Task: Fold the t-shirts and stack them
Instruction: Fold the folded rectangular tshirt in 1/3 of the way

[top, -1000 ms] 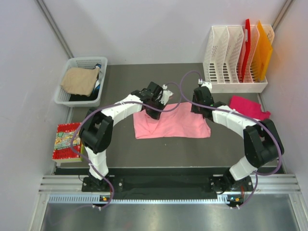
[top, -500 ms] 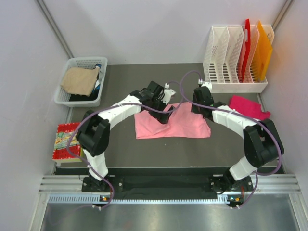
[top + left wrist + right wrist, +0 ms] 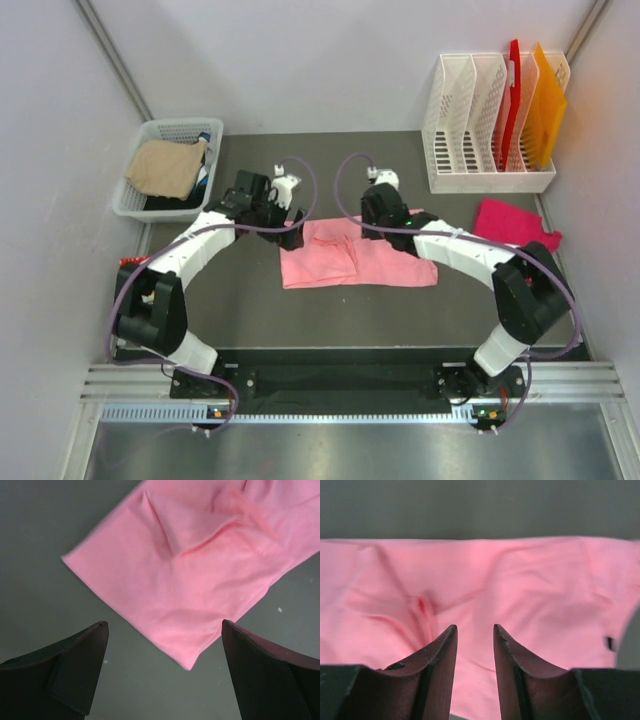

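Note:
The light salmon-pink t-shirt [image 3: 372, 257] lies flat at the table's middle, with a wrinkled folded flap [image 3: 335, 252] on its left half. My left gripper [image 3: 292, 231] hovers at the shirt's upper left corner. In the left wrist view the left gripper [image 3: 163, 625] stands wide open and empty, with a corner of the pink shirt [image 3: 186, 662] on the table between its fingers. My right gripper [image 3: 374, 219] is over the shirt's far edge. In the right wrist view the right gripper [image 3: 474, 627] is narrowly open above the pink cloth [image 3: 530, 595], holding nothing. The magenta t-shirt [image 3: 515, 223] lies crumpled at the right.
A white basket [image 3: 146, 134] holding tan cloth [image 3: 165, 167] stands at the back left. A white file rack [image 3: 480, 181] with red and orange folders [image 3: 543, 108] stands at the back right. Dark table surface [image 3: 350, 310] shows in front of the pink shirt.
My left gripper has opened, let go of the pink shirt and drawn back to the left. My right gripper has moved left along the shirt's far edge. A folded flap now lies on the shirt.

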You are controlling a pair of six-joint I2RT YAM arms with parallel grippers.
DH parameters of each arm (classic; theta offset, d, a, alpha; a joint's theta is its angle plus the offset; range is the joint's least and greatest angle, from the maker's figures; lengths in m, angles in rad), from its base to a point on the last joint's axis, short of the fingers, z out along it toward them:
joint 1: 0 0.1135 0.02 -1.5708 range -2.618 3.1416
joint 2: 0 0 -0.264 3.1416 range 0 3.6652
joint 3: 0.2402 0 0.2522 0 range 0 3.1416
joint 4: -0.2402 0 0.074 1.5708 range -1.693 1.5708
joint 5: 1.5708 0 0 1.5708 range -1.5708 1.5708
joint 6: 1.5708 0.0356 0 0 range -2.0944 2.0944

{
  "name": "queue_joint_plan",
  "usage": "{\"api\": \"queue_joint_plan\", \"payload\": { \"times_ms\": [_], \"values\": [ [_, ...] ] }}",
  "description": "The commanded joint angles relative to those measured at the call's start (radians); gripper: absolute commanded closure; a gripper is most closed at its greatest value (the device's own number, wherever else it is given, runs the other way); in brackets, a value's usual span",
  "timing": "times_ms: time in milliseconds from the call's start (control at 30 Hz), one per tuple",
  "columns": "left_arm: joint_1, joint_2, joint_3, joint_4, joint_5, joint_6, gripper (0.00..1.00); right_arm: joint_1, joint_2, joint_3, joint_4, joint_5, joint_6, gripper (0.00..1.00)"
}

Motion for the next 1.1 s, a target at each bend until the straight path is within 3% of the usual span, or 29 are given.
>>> {"api": "queue_joint_plan", "payload": {
  "times_ms": [0,333,567,900,1067],
  "values": [
    [0.034,0.021,-0.103,0.115,0.065,-0.01,0.01,0.117,0.085,0.131,0.057,-0.08,-0.001,0.65],
    [0.233,-0.045,-0.179,0.176,0.265,-0.059,0.02,0.171,0.325,0.315,0.163,-0.291,0.027,0.65],
    [0.25,-0.065,-0.23,0.22,0.32,-0.073,0.02,0.186,0.388,0.367,0.215,-0.384,0.063,0.66],
    [0.265,-0.071,-0.235,0.217,0.354,-0.062,0.02,0.171,0.463,0.459,0.149,-0.348,0.056,0.67],
    [0.275,-0.098,-0.244,0.229,0.372,-0.071,0.02,0.197,0.377,0.369,0.191,-0.335,0.051,0.68]
  ]
}}
